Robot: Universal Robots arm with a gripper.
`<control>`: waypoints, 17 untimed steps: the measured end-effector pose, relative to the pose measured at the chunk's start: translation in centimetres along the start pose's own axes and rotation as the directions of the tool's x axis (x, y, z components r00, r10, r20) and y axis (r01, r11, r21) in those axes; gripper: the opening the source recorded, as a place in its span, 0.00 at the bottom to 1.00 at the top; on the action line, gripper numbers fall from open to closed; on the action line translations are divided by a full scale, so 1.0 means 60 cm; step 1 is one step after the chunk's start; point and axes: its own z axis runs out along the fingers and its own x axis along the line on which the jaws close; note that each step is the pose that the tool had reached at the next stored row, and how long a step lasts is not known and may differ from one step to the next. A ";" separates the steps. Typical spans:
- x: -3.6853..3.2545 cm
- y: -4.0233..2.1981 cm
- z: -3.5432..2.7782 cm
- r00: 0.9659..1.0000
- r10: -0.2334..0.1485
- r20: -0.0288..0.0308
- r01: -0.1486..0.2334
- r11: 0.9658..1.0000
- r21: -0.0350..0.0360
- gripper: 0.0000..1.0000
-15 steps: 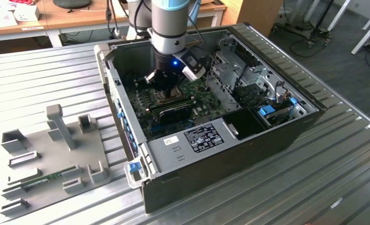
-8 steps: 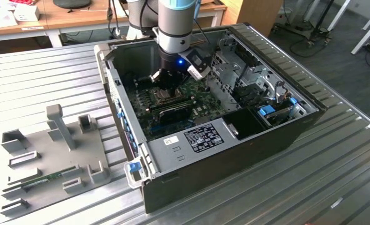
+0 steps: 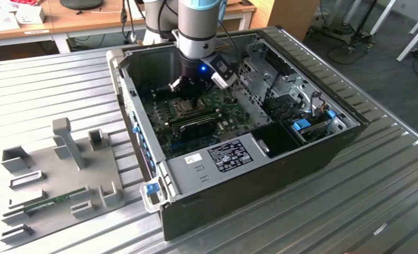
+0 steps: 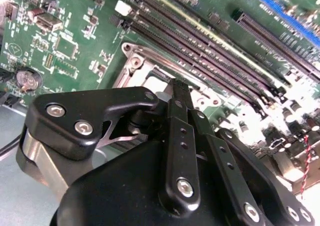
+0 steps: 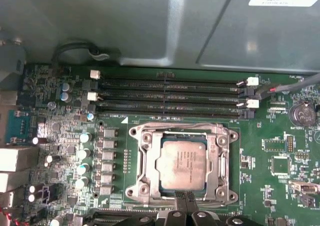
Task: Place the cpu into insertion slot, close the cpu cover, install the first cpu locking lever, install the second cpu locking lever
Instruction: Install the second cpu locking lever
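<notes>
Pincer (image 5: 186,198) touches cpu cover (image 5: 145,156); first wrist view shows cpu (image 5: 183,163).

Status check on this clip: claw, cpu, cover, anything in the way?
Claw low at the socket edge, fingers together. Cpu seated in the insertion slot. Cpu cover down around it. Nothing in the way.

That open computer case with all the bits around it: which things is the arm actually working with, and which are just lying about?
Part of the job:
- cpu, seated in the socket
- insertion slot
- cpu cover framing the chip
- end effector, at the socket's edge

Just lying about:
- memory slots
- coin battery
- grey fixture tray outside the case
</notes>
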 end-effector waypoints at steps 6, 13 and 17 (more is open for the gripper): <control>0.000 0.015 0.001 1.000 0.000 0.000 0.000 1.000 0.000 0.10; -0.001 0.027 0.002 1.000 0.000 0.000 0.000 1.000 0.000 0.10; -0.001 0.027 0.002 1.000 0.004 0.000 -0.004 1.000 0.000 0.10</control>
